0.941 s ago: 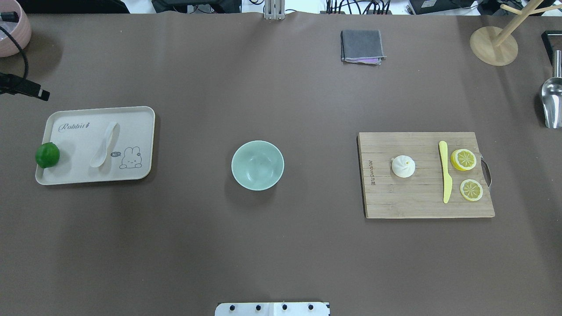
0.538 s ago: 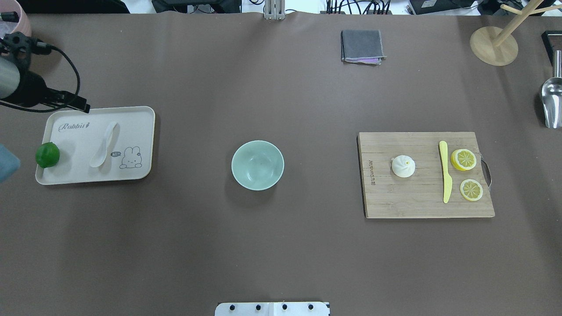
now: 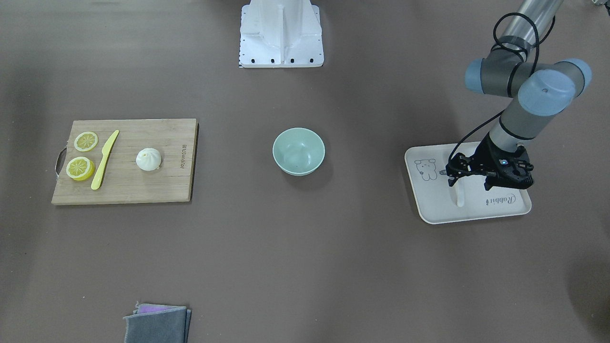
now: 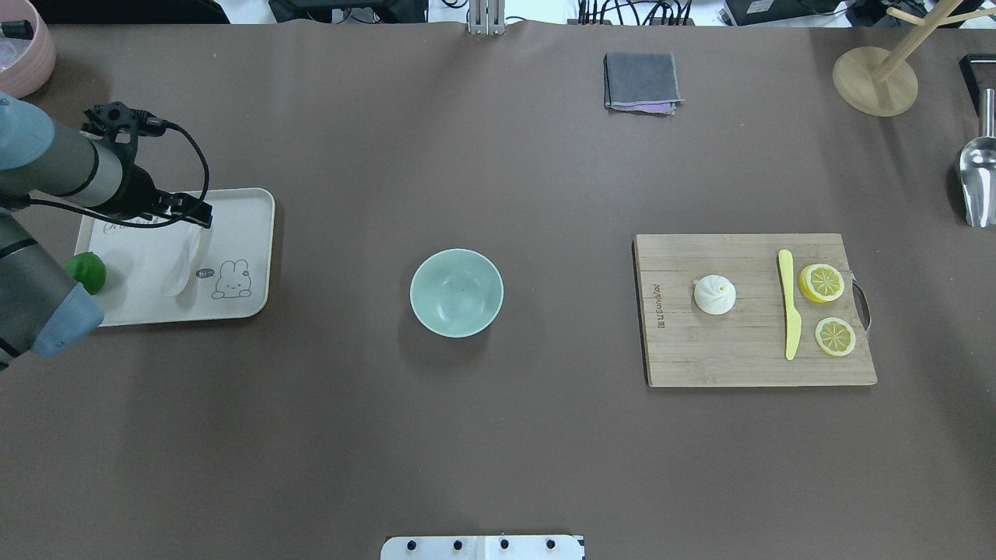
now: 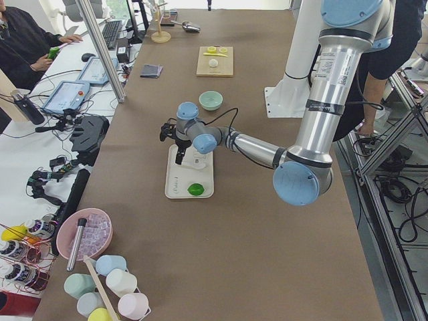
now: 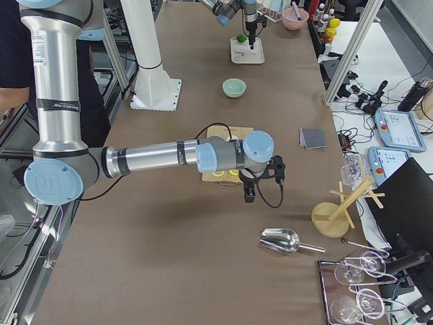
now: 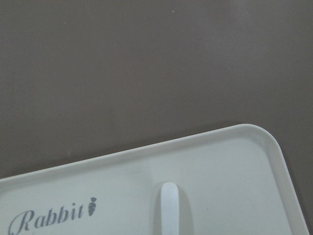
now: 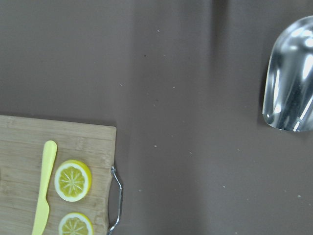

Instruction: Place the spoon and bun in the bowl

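The white spoon (image 4: 180,272) lies on a cream tray (image 4: 253,204) at the table's left, clear of the gripper; its handle also shows in the front view (image 3: 460,196) and the left wrist view (image 7: 169,208). The mint-green bowl (image 4: 457,293) stands empty at the table's middle (image 3: 299,151). The white bun (image 4: 714,295) sits on a wooden cutting board (image 4: 739,358) at the right (image 3: 149,159). My left gripper (image 4: 140,204) hangs above the tray beside the spoon (image 3: 506,177); its fingers are open. My right gripper (image 6: 249,191) shows only in the exterior right view, so I cannot tell its state.
A green lime (image 4: 87,271) sits at the tray's left edge. A yellow knife (image 4: 790,305) and two lemon slices (image 4: 822,282) share the board. A folded grey cloth (image 4: 641,82), a wooden stand (image 4: 875,81) and a metal scoop (image 4: 977,183) lie at the back right.
My left arm has swung in from the left edge to above the tray. The spoon, bowl and bun have not moved.
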`<action>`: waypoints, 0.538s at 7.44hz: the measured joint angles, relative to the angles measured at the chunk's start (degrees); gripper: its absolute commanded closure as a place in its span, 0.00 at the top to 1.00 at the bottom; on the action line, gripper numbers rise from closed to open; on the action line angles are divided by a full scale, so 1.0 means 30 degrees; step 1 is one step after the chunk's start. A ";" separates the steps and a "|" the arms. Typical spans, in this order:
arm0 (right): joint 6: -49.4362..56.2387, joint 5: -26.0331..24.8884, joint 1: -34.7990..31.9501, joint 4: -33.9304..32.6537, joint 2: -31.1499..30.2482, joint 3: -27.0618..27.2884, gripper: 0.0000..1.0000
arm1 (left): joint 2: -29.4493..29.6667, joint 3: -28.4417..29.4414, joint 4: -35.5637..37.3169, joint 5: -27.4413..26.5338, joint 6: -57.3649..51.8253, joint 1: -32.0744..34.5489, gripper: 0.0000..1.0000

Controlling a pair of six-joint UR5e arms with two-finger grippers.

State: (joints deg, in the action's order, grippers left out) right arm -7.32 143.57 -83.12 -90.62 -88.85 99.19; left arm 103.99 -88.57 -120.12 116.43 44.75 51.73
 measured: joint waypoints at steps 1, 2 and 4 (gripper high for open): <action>-0.0835 -0.0069 0.0548 0.0001 0.0567 -0.0042 1.00 | 0.0213 0.0788 -0.0658 -0.0013 0.0027 -0.0169 0.92; -0.1546 -0.0118 0.1104 0.0001 0.1047 -0.0058 1.00 | 0.0300 0.1366 -0.1180 -0.0018 0.0028 -0.0275 0.84; -0.2544 -0.0158 0.1915 0.0000 0.1762 -0.0088 1.00 | 0.0235 0.1699 -0.1509 -0.0019 0.0040 -0.0375 0.72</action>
State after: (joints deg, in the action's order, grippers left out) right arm -14.96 143.10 -77.37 -90.62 -83.56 98.92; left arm 104.69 -83.47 -124.64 116.37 44.87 50.61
